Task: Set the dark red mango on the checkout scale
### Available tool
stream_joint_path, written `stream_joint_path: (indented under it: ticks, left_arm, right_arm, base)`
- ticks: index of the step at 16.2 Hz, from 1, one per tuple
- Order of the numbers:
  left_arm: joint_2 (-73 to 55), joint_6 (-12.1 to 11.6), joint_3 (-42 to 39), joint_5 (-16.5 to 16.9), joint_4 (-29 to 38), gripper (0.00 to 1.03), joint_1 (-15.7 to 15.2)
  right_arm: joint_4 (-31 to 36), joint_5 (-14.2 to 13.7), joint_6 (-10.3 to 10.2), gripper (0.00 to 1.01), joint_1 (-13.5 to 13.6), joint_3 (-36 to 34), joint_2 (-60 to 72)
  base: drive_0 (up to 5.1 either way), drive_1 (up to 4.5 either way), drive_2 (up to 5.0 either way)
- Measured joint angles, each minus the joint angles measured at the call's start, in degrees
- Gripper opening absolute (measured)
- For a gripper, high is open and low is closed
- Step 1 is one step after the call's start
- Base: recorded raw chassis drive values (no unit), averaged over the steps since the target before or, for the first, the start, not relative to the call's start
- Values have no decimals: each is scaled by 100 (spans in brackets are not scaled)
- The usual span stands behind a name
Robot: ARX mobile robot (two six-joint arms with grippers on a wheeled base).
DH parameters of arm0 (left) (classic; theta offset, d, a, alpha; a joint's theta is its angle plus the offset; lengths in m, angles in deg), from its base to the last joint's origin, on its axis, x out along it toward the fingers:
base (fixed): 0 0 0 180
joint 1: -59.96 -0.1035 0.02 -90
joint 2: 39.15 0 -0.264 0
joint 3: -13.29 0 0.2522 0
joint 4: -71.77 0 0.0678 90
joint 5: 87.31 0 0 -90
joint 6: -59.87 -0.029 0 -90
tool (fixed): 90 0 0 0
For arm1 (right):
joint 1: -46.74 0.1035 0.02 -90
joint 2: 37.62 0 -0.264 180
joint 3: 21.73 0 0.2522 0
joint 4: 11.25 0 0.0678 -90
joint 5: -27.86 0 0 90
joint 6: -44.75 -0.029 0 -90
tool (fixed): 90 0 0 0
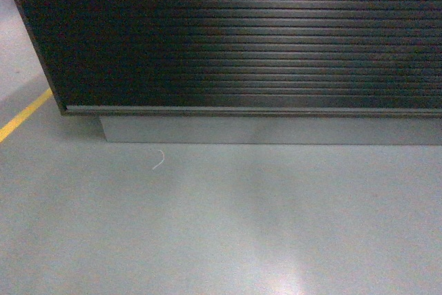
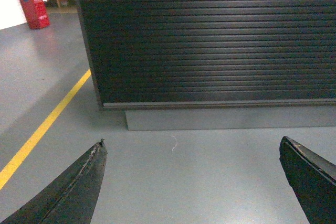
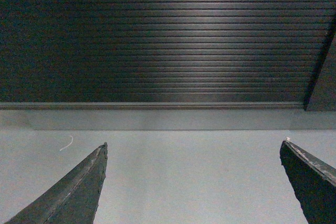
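Head view shows only the checkout's (image 1: 248, 32) ribbed front; both jaws spread wide and empty, so with mango and scale unseen, driving closer risks hitting the plinth (image 1: 269, 129)

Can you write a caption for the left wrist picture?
Open left gripper faces the black ribbed checkout across grey floor.

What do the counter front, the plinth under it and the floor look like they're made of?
Counter front: dark ribbed slats, semi-matte, with a soft sheen along the ridges; could be painted metal or plastic. Plinth: smooth flat grey panel, material unclear. Floor: seamless grey coating, slightly glossy, with a light reflection; likely painted or sealed concrete.
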Motion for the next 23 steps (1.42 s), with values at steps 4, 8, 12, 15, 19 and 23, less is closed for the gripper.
stream_joint_path:
  ticks: [4, 8, 12, 15, 19, 23]
  left_arm:
    - [0, 0, 0, 0, 2, 98, 0]
    - [0, 2, 0, 0, 2, 98, 0]
    - [0, 2, 0, -2, 2, 98, 0]
    - [0, 0, 0, 0, 2, 98, 0]
    - [0, 2, 0, 0, 2, 98, 0]
    - [0, 0, 0, 0, 2, 98, 0]
  right_arm:
    - [0, 0, 0, 98, 0, 0, 0]
    - [2, 0, 0, 98, 0, 0, 0]
    - [2, 0, 0, 98, 0, 0, 0]
    - [2, 0, 0, 98, 0, 0, 0]
    - [0, 0, 0, 98, 0, 0, 0]
    - [2, 0, 0, 98, 0, 0, 0]
  base:
    - [18, 204, -169]
    - [15, 206, -175]
    - [-2, 201, -204]
    - [-7, 195, -208]
    - [-7, 195, -208]
    - [-2, 199, -204]
